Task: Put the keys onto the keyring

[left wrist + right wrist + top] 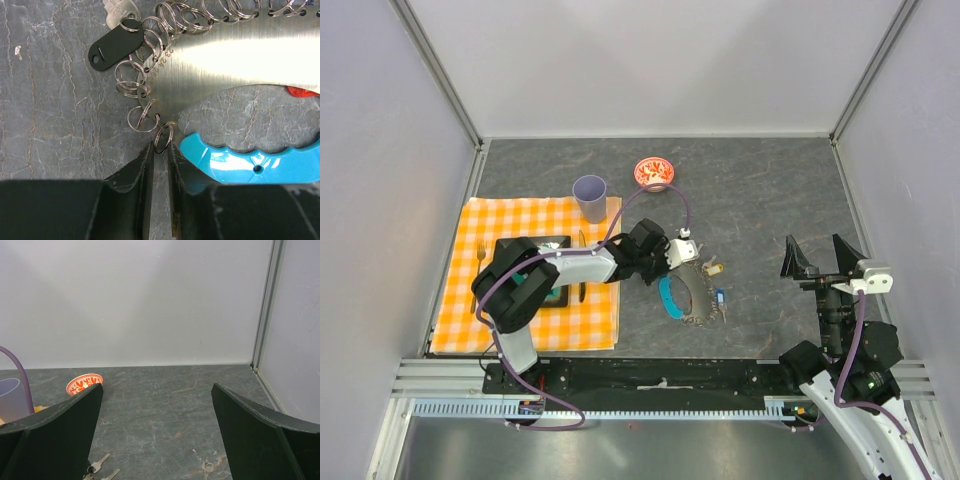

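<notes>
The keyring [686,297] lies on the dark table right of the cloth, with its light-blue crescent [669,298]. In the left wrist view its shiny metal part [235,60] carries many small split rings, above the crescent [250,157]. A key with a black tag [116,44] hangs on one ring, and a red tag [300,91] peeks out at the right. Yellow-tagged [713,268] and blue-tagged [720,298] keys lie beside the keyring. My left gripper [160,147] is nearly closed, its tips closing around the lowest small ring [164,137]. My right gripper [820,258] is wide open and empty, raised at the right.
An orange checked cloth [500,330] holds a black plate [520,247], a knife [582,268] and a fork [480,262]. A lilac cup [590,197] and a red patterned bowl [653,172] stand behind. Loose keys [206,468] lie beside the keyring.
</notes>
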You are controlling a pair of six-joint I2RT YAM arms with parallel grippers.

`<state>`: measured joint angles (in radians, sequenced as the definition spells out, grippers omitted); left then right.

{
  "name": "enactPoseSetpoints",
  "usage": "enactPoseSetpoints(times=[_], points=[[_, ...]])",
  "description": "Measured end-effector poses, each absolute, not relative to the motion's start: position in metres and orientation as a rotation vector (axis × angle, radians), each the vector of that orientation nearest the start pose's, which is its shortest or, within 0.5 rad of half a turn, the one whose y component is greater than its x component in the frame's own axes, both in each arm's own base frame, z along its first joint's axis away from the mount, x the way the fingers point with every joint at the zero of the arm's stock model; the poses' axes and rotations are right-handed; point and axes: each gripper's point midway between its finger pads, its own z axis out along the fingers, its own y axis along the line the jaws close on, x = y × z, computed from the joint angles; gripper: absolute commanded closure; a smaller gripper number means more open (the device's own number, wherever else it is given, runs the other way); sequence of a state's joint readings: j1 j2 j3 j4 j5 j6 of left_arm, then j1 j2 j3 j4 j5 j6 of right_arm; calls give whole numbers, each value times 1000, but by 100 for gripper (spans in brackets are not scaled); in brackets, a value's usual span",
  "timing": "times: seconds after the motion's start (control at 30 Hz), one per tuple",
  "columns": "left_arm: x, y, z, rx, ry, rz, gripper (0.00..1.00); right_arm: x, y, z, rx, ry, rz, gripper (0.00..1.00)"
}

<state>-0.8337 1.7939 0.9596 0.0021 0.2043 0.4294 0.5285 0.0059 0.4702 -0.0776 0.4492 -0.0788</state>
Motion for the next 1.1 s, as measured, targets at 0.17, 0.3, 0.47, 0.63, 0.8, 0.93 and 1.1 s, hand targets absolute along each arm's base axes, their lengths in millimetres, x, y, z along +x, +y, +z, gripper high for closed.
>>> enactPoseSetpoints(times=[0.17,0.3,0.47,0.63,0.8,0.93,1.1], points=[[273,-332,20,1514,1894,-456,77,193,21,327,29,1225,126,2],[271,-335,20,1521,1888,-482,79,193,21,327,29,1225,127,2],[266,-339,19,1535,1880,-526,90,193,21,327,29,1225,127,2],[261,-344,19,1548,1870,-572,98,193,21,327,29,1224,126,2],[257,-347,19,1539,1875,-610,98,193,21,327,28,1225,126,2],[254,-345,19,1490,1880,-630,98,193,21,327,28,1225,126,2],[243,-335,20,1435,1899,-650,98,193,22,327,25,1224,129,2]])
